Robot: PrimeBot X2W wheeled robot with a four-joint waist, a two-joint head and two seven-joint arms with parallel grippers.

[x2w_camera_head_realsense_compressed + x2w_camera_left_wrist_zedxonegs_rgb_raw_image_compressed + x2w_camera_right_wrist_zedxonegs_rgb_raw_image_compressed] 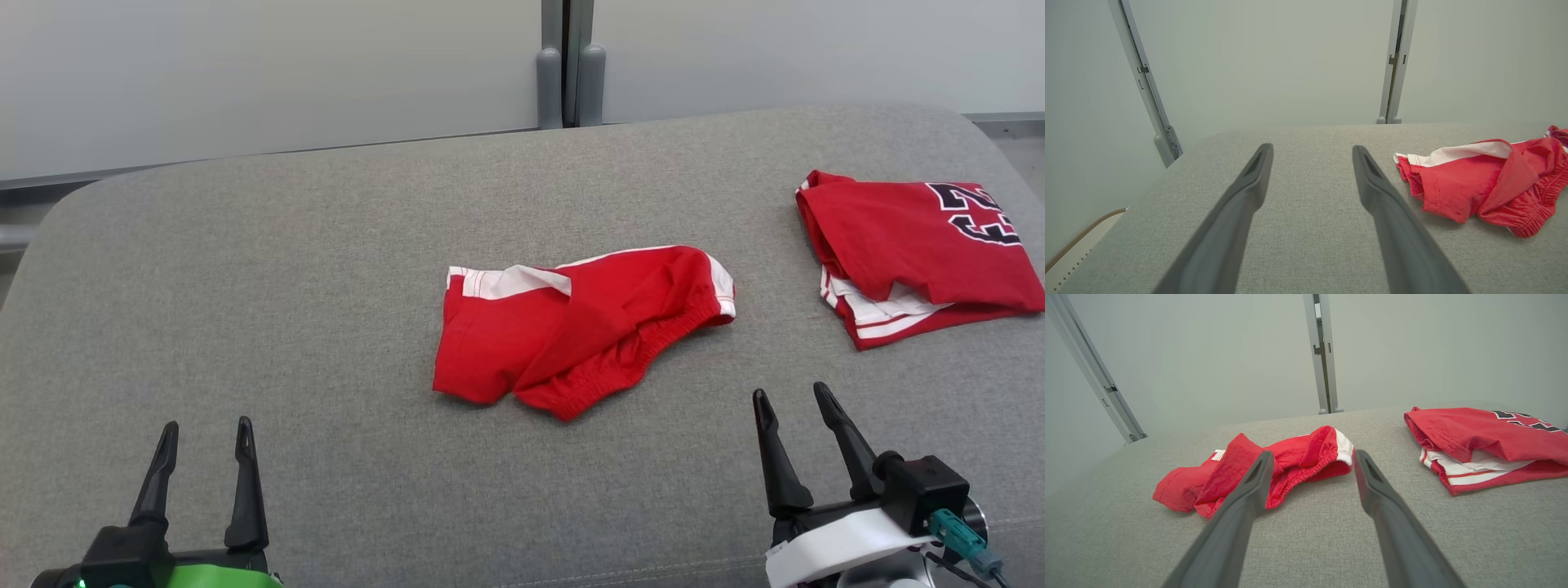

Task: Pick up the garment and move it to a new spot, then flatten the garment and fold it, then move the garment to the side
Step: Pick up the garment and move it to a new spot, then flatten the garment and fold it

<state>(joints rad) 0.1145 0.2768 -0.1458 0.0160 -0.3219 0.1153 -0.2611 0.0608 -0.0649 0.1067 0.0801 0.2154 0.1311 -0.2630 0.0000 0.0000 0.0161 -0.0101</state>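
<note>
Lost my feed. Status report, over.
Left pincer open, right pincer open, both empty. Red shorts crumpled at centre, untouched. Folded jersey off right, apart.

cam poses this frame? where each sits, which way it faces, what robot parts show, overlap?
Head view: on the head, facing forward and down at the grey cushioned surface, crumpled red shorts centre, folded red jersey right; left gripper lower left, right gripper lower right, both open.
Left wrist view: on the left wrist, facing along its fingers across the surface to the wall; shorts at right.
Right wrist view: on the right wrist, facing along its fingers at the shorts; jersey at right.
Shared: shorts in all three.
</note>
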